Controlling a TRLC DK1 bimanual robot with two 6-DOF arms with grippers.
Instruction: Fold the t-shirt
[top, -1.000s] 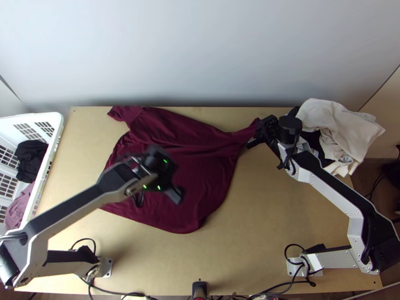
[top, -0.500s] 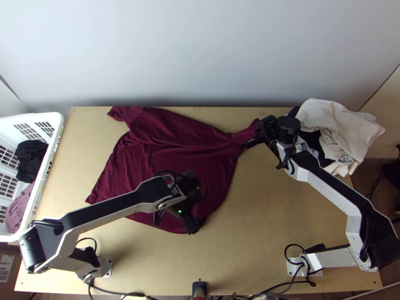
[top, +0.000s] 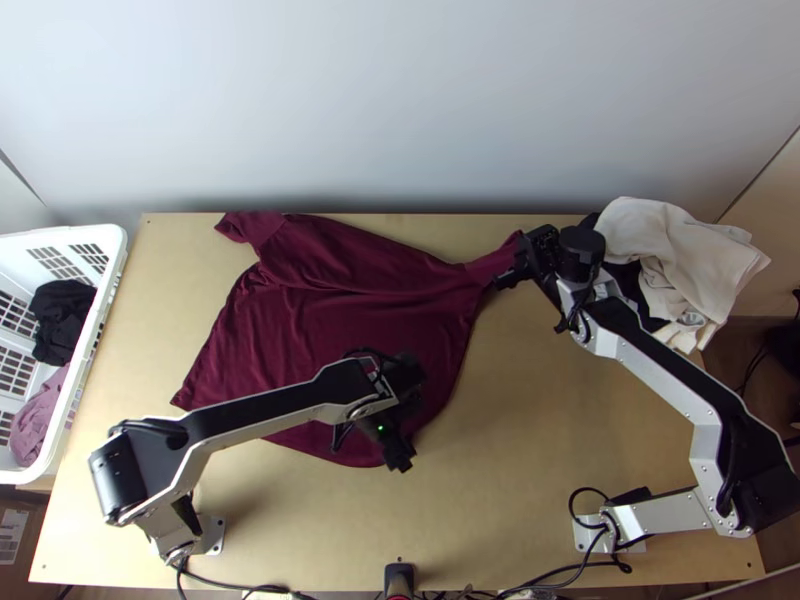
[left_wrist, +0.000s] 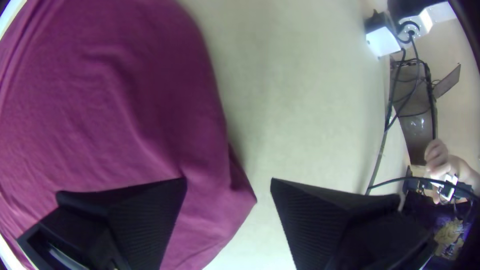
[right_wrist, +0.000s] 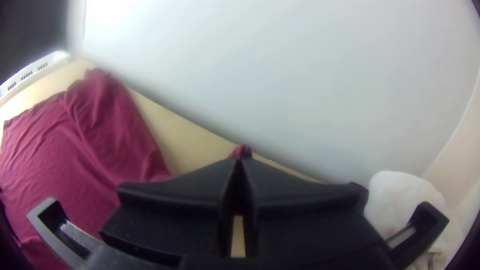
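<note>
T-shirt (top: 330, 320) spread below grippers; near corner (left_wrist: 237, 200) straddled by left gripper's (left_wrist: 229, 181) wide-parted fingers, presumably for grasping. Apparent sleeve (top: 490, 268) pinched in right gripper (right_wrist: 239, 161), likely as anchor.

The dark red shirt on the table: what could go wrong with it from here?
The left gripper is open around the edge of the shirt, one finger over cloth, one over bare table; closing there might catch only a little fabric, or miss.

The right gripper is shut on a narrow end, probably a sleeve, so a hard pull could slip free or skew the shirt.

The pale clothes lie close to that gripper and might get snagged.
</note>
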